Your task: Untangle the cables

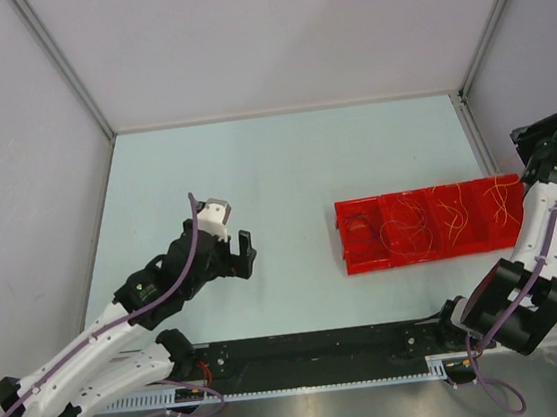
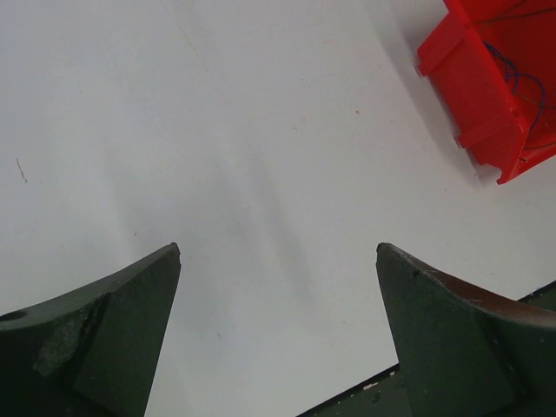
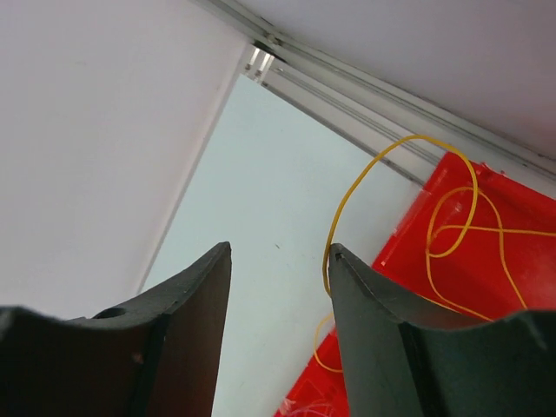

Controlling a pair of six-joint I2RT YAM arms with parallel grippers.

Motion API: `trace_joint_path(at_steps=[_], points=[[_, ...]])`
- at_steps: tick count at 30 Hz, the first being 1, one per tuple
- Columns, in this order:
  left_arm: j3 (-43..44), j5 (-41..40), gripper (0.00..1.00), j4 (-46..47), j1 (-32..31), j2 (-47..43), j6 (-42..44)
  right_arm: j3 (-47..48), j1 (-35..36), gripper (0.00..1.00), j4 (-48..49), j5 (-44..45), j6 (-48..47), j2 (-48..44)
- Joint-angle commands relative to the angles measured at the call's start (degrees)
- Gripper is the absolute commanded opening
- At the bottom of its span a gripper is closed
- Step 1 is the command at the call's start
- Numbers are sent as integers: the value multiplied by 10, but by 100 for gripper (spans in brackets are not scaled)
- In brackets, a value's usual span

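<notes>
My right gripper (image 3: 280, 252) stands with its jaws parted and a clear gap between them, clamping nothing; a thin yellow wire loop (image 3: 417, 137) lies against the inner edge of one finger, and I cannot tell whether it merely touches or is hooked there; if it has caught, my guess is that any pull away would drag it along. The loop arches up and over the shallow red plastic tray (image 3: 408, 248) with divided compartments, crossing another yellow strand there; a tug could draw that crossing into a fresh knot, or sweep a low curl near the tray's edge onto the pale table (image 3: 261, 174). The other cables (image 1: 431, 221), thread-thin rings, lie sorted in the compartments; a jolted tray might mix them. Well apart across the table, my left gripper (image 2: 278, 252) hangs spread wide, grasping nothing.
</notes>
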Motion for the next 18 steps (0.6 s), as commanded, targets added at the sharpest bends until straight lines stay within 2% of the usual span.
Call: trace_joint_path(at_steps=[1,8,11,14,18], points=[[7,-13,100,7,-7,-20,-11,10,4,52,-87,32,-27,-22],[8,-2,100,11,-8,-24,-9,-89,-20,54,-112,88,-26,-64],[6,-1,100,10,-12,-31,-10,-130,-39,54,-74,60,-22,-34],[5,-3,100,9,-15,-37,-12,-135,-53,52,-67,16,-19,43],[6,-9,100,4,-18,-44,-17,-115,-51,58,-75,17,-11,63]])
